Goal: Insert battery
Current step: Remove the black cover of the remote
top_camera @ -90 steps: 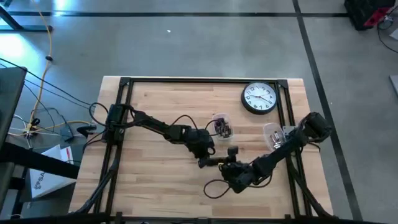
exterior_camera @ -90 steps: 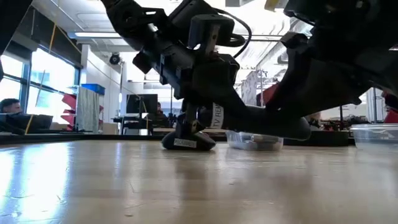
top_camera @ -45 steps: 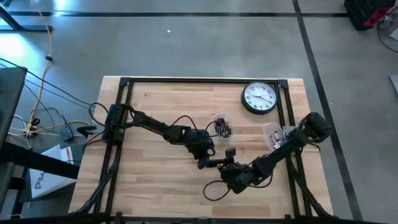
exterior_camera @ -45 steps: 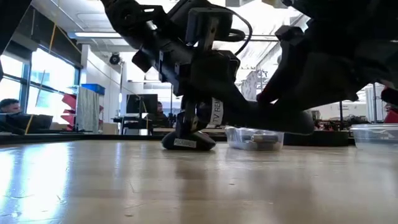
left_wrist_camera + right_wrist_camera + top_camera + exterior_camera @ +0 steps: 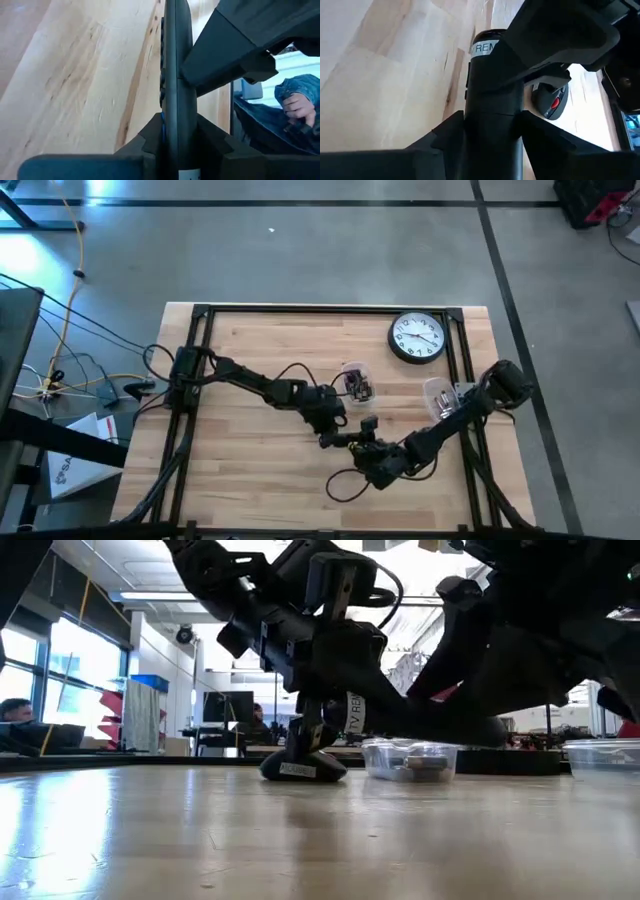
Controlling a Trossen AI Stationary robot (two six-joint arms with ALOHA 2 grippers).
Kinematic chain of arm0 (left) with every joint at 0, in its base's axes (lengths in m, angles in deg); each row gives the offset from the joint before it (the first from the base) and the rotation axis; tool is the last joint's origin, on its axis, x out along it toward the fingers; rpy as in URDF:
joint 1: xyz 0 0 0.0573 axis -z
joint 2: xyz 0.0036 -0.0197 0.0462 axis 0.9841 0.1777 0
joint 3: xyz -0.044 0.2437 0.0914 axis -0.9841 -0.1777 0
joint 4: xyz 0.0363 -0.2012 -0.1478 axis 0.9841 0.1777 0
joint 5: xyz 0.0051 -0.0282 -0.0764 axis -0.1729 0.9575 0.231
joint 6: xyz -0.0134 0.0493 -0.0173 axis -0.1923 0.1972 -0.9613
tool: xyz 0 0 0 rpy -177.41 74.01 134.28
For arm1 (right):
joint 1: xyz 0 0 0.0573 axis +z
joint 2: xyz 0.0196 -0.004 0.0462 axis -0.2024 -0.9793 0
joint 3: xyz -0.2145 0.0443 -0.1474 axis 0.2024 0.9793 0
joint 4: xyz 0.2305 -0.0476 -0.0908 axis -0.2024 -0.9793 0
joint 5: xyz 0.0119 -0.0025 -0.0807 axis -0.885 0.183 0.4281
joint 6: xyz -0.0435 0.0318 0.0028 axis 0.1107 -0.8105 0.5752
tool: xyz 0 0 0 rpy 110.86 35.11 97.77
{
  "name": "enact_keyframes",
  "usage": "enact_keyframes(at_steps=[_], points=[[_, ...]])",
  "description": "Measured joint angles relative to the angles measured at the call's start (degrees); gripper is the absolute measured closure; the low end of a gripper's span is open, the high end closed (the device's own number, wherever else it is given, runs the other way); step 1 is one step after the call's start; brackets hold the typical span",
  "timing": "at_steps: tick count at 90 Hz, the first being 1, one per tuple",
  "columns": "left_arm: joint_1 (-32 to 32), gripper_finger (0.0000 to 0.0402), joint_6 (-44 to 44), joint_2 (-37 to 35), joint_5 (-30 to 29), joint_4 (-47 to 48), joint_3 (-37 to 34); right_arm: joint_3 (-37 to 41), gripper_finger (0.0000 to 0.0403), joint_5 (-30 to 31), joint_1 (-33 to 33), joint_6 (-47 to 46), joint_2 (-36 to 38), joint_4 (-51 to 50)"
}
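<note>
The remote [image 5: 172, 75] is off the bench [image 5: 250, 470], held between both arms near the middle-front of it. In the left wrist view the left gripper [image 5: 172, 145] has its fingers [image 5: 145, 142] closed narrow across the remote's thickness. In the right wrist view the right gripper [image 5: 490, 130] clamps the remote's end away from the white label that reads "REM". From above, the two grippers meet just in front of a small clear tub [image 5: 354, 381] of batteries.

No battery is visible in either gripper, and the pictures do not show whether the remote's compartment is open. The step in hand looks like a shared hold or a handover of the remote. The next move probably calls for one arm to keep it steady while the other lets go and reaches for a cell in the tub.

Farther right sits a second clear tub [image 5: 437, 394], and a computer mouse [image 5: 555, 100] with a red wheel shows past the remote in the right wrist view. A wall clock [image 5: 417, 338] lies flat at the far right corner of the pale wooden bench.

Beyond lies a workshop with large windows, and a person's hand and denim sleeve [image 5: 295, 102] show at the side.
</note>
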Motion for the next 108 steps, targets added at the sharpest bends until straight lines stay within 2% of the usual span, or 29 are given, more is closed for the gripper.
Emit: enact_keyframes(at_steps=[33, 55, 79, 108], points=[[-0.1, 0.0349, -1.4, 0.0, 1.0, -2.1, 0.0, -0.1, 0.0234, 2.5, 0.0, -2.7, 0.1, -3.0], [-0.1, 0.0349, -1.1, 0.0, 0.6, -2.0, 0.0, -0.3, 0.0259, 3.3, 1.2, -6.1, 0.2, -6.0], [-0.1, 0.0349, -1.0, 0.0, 0.7, -1.2, 0.1, 0.0, 0.0264, 4.2, 3.3, -11.8, 1.6, -13.4], [-0.2, 0.0349, -0.5, -0.3, 2.0, -1.6, 0.1, 0.1, 0.0264, 4.0, 3.5, -6.5, 3.5, -6.3]])
